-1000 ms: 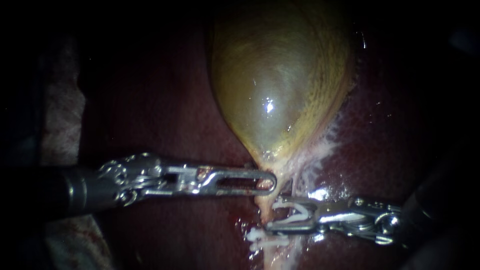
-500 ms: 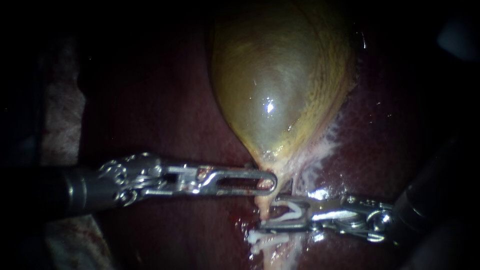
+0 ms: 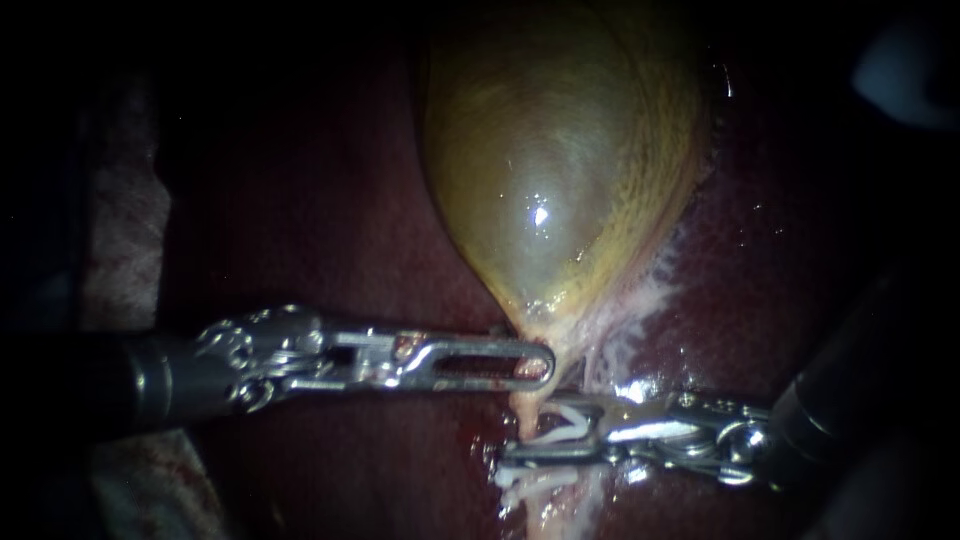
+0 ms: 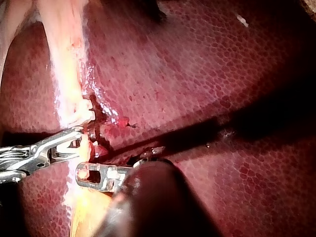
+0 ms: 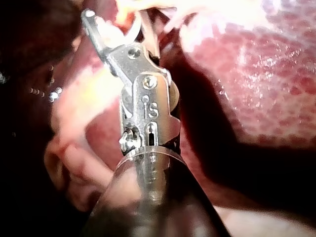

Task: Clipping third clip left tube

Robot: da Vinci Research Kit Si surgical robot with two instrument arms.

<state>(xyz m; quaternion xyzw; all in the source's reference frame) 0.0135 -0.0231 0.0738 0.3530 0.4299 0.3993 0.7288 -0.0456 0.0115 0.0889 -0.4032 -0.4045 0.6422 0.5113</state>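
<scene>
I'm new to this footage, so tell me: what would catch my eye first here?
The yellow-green gallbladder glistens upper centre against the dark liver. Below its neck, the right instrument holds a white clip at the pale tube, just above a second clip already on it; the left instrument reaches the neck.

Gallbladder (image 3: 560,180): yellow-green, glossy, with fine yellow stippling along one flank. Liver (image 4: 207,89): dark maroon (fine cell-like mottling shows in the left wrist view). Tube (image 4: 64,54): pale cream. Loaded clip (image 3: 575,425) and placed clip (image 3: 530,480): white. Left instrument (image 3: 535,362) and right instrument (image 3: 545,435): silver metal ends, dark shafts.
</scene>
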